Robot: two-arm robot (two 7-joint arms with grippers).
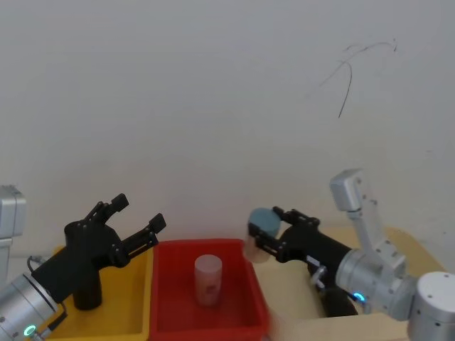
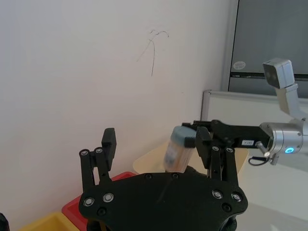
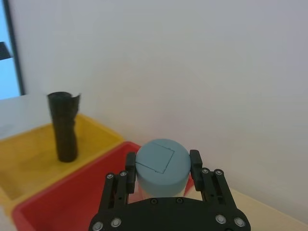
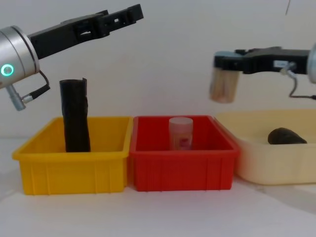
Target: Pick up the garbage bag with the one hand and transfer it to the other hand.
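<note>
Left pincer (image 4: 129, 13) upper left of chest frame, fingers spread, holding nothing. Garbage bag (image 4: 75, 115) stands upright in yellow bin (image 4: 74, 165) below it. Red bin (image 4: 180, 168) at centre holds a pale jar (image 4: 180, 132). Right pincer (image 4: 224, 60) upper right, pinching blue-capped jar (image 1: 261, 226) over cream tray (image 4: 276, 158).

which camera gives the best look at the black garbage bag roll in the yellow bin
The chest view: the garbage bag stands upright in the yellow bin, seen whole from the side. The right wrist view shows it farther off; in the head view the left gripper partly covers it.
</note>
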